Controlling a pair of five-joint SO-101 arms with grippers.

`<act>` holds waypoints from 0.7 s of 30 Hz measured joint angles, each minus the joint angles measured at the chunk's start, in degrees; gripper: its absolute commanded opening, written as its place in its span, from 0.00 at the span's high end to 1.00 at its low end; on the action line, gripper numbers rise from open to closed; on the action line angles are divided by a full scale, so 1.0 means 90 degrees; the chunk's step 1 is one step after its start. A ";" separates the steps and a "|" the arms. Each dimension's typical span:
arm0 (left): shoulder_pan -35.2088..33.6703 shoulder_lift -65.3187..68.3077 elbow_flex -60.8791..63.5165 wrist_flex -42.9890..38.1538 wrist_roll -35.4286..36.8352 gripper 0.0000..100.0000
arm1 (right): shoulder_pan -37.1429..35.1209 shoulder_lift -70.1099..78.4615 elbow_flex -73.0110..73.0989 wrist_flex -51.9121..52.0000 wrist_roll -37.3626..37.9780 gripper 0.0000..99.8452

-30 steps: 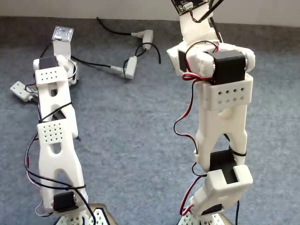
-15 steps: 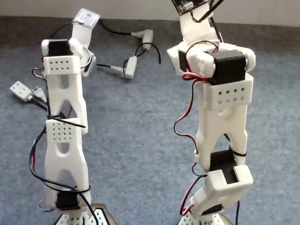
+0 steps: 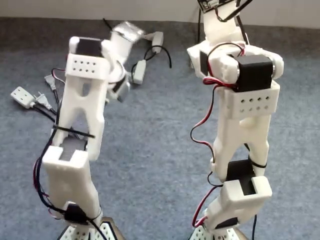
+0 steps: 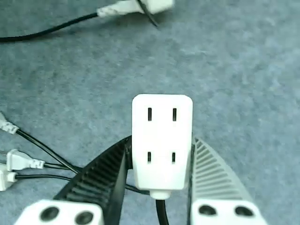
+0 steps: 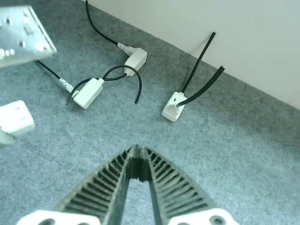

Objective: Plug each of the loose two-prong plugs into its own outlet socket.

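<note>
My left gripper [image 4: 161,140] is shut on a white outlet block [image 4: 162,140] with two pairs of slots, held above the grey carpet. Loose two-prong plugs [image 4: 18,161] on black cords lie beside it, and in the high view they lie at the left [image 3: 42,100] next to another white outlet [image 3: 21,96]. Two more corded outlets lie at the back middle [image 3: 139,71] [image 3: 157,40]. My right gripper [image 5: 138,161] hangs shut on nothing, high above the carpet, looking down on those outlets [image 5: 89,92] [image 5: 135,58].
A small white socket [image 5: 172,106] with two black cords in it lies near the pale wall [image 5: 243,42]. The left arm [image 3: 85,115] leans over the left half of the carpet, and the right arm [image 3: 240,125] stands tall at the right. Open carpet lies between them.
The left arm has swung from the far left towards the back middle, carrying its gripper rightwards. The right arm has shifted only slightly.
</note>
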 measured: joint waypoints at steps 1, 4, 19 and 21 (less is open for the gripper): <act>0.0098 -0.0293 0.0449 0.0000 -0.0010 0.97 | 0.0000 0.0000 0.0000 0.0000 0.0000 0.99; 0.0244 -0.1055 0.1651 -0.0010 -0.0010 0.97 | 0.0000 0.0000 0.0000 0.0000 0.0000 0.99; 0.0537 -0.1690 0.5773 -0.1866 0.0000 0.99 | 0.0000 0.0000 0.0000 0.0000 0.0000 0.99; 0.0625 -0.1690 0.6046 -0.2188 0.0000 0.99 | 0.0000 0.0000 0.0000 0.0000 0.0000 0.99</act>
